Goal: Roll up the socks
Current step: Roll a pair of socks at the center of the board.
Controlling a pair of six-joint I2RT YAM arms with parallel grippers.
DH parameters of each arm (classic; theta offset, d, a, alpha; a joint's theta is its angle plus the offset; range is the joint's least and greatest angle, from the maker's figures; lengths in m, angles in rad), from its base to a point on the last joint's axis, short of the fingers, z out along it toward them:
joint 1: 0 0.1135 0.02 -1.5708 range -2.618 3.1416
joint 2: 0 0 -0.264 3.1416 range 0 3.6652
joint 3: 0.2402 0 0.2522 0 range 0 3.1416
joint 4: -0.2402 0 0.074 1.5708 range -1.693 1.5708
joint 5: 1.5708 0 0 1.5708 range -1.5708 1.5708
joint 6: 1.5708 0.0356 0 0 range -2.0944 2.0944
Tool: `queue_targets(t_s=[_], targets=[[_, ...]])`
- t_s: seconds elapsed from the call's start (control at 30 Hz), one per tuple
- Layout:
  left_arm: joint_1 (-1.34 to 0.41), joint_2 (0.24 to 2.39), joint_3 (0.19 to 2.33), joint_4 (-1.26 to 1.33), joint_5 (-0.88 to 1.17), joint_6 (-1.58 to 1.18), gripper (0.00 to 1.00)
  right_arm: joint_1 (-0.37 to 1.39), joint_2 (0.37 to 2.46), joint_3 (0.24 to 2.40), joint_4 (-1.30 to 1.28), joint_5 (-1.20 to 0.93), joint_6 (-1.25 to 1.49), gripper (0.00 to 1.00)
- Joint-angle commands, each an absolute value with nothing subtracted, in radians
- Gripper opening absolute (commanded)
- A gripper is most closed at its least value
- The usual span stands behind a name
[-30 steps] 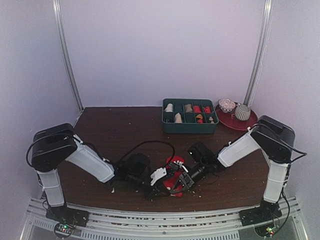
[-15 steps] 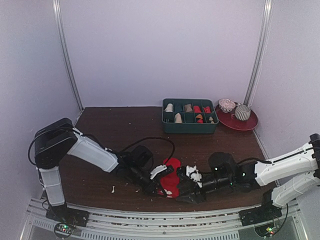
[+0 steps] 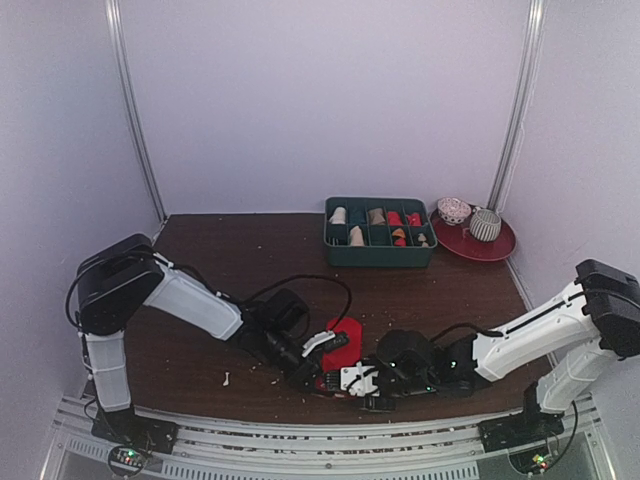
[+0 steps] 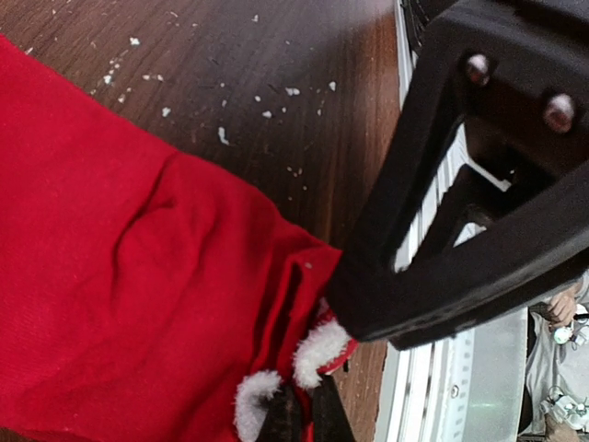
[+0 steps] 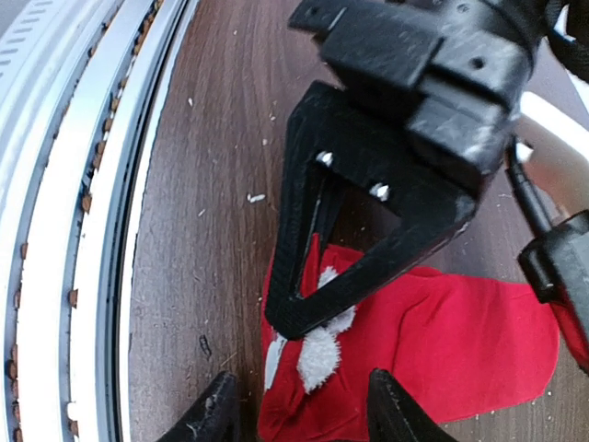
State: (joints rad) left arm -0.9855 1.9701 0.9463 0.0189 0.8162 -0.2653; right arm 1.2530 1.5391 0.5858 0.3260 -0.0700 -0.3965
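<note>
The bright red sock [image 3: 343,335] lies flat on the dark wooden table near the front middle. It fills the left of the left wrist view [image 4: 120,276] and shows in the right wrist view [image 5: 442,341]. My left gripper [image 3: 318,372] is shut on the sock's near end by its fuzzy whitish tip [image 4: 322,354], as both wrist views show [image 4: 299,424] [image 5: 294,322]. My right gripper [image 3: 345,385] is open; its fingertips [image 5: 216,414] straddle that same sock end without holding it [image 5: 304,410]. One right finger [image 4: 442,276] looms beside the left jaws. The black argyle sock is out of view.
A green divided tray [image 3: 380,258] with small rolled bundles stands at the back right. A red plate [image 3: 500,248] with two bowls is beside it. The table's front metal rail [image 5: 83,230] runs close to both grippers. White crumbs dot the wood.
My right arm swung out low to the right, then drew back in; its gripper now opens around the sock's near end. The sock went from bunched to flat. My left gripper kept hold.
</note>
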Motion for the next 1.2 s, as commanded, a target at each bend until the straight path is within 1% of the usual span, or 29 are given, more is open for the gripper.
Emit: queue_targets(t_s=[0.0,0.2,0.33,0.47,0.57,0.6,0.67,0.7,0.73,0.8,0.87,0.93,1.0,1.07,1.17], targets=[[-0.977,2.034,0.921,-0.146,0.746,-0.240,0.00,1.267,1.573,0.607,0.291,-0.056,-0.415,0.45],[-0.976,2.034,0.922,-0.146,0.751,-0.233,0.00,1.270,1.617,0.592,0.293,0.003,-0.368,0.42],[-0.976,2.035,0.927,-0.151,0.752,-0.229,0.00,1.270,1.650,0.595,0.320,0.020,-0.351,0.39],[-0.976,2.036,0.930,-0.157,0.755,-0.222,0.00,1.269,1.694,0.609,0.313,0.036,-0.325,0.30],[-0.976,2.029,0.937,-0.167,0.725,-0.211,0.00,1.262,1.730,0.627,0.264,0.008,-0.260,0.17],[-0.976,2.019,0.939,-0.167,0.703,-0.210,0.00,1.257,1.740,0.630,0.251,-0.022,-0.230,0.10],[-0.976,1.977,0.937,-0.154,0.637,-0.203,0.01,1.246,1.748,0.621,0.244,-0.088,-0.161,0.08],[-0.976,1.945,0.934,-0.140,0.587,-0.203,0.11,1.242,1.749,0.609,0.251,-0.128,-0.121,0.05],[-0.976,1.904,0.926,-0.121,0.546,-0.199,0.17,1.236,1.750,0.594,0.260,-0.181,-0.080,0.04],[-0.976,1.805,0.902,-0.074,0.463,-0.190,0.26,1.223,1.757,0.561,0.297,-0.295,0.003,0.03],[-0.977,1.712,0.869,-0.012,0.371,-0.176,0.38,1.202,1.785,0.536,0.349,-0.420,0.099,0.03],[-0.978,1.618,0.806,0.086,0.317,-0.144,0.45,1.166,1.827,0.513,0.412,-0.539,0.201,0.03],[-0.987,1.543,0.727,0.205,0.311,-0.070,0.48,1.132,1.866,0.506,0.452,-0.633,0.327,0.03],[-1.006,1.503,0.672,0.298,0.307,-0.003,0.48,1.096,1.890,0.506,0.466,-0.716,0.425,0.03],[-1.039,1.491,0.622,0.357,0.320,0.076,0.48,1.038,1.908,0.506,0.467,-0.810,0.551,0.03]])
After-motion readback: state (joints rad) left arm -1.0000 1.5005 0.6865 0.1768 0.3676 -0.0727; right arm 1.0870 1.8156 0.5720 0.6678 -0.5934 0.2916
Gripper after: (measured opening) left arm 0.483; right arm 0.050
